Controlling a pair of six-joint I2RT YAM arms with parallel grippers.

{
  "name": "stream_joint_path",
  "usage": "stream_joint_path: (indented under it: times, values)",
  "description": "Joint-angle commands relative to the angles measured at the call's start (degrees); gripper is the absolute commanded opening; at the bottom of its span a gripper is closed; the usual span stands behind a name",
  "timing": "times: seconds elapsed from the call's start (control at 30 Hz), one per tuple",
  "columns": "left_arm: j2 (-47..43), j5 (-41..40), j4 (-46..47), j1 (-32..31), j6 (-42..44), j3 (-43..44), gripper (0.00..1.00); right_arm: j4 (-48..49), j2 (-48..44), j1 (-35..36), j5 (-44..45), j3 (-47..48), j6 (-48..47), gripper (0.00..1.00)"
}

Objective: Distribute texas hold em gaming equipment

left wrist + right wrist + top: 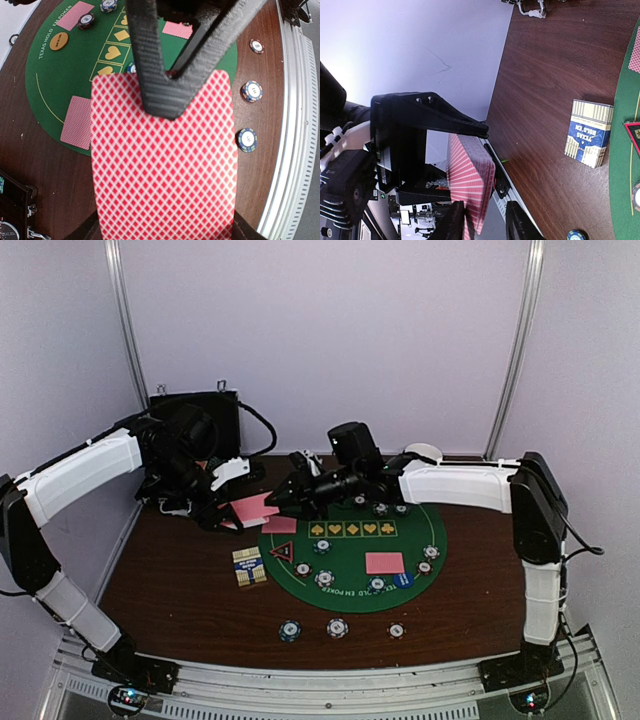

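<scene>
A round green felt mat printed "TEXAS HOLD EM POKER" lay on a dark wood table, with pale walls behind. Just off the mat's left edge lay a blue-and-cream card box reading "TEXAS HOLD EM". Above the mat's far-left rim, the left gripper pinched a pink-backed deck of playing cards, back upward, long axis in line with its fingers. The right gripper had its jaws spread either side of the deck's free end.

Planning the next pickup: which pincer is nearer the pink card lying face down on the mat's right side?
Right. The right pincer hovers at the mat's far-left edge, left of that card; the left pincer sits even farther left.
</scene>
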Motion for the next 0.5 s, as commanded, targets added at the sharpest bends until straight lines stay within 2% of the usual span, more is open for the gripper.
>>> stream_joint_path:
  times: [0.0, 0.13, 0.3, 0.47]
  values:
    - [-0.72, 1.23, 0.89, 0.14, 0.32, 1.74, 0.07, -1.05, -3.9, -0.44, -0.22, -0.59, -0.25, 0.28]
    - [-0.75, 1.02, 0.91, 0.18, 0.38, 1.61, 0.07, 0.45, -5.22, -0.35, -0.64, -1.15, 1.17, 0.23]
    - [-0.75, 0.9, 0.95, 0.14, 0.49, 1.69, 0.07, 2.45, -5.16, -0.09, -1.9, -1.87, 2.82, 0.21]
    - [-0.71, 0.86, 0.95, 0.14, 0.47, 1.69, 0.07, 4.78, -3.86, 0.97, -3.28, -2.15, 4.16, 0.28]
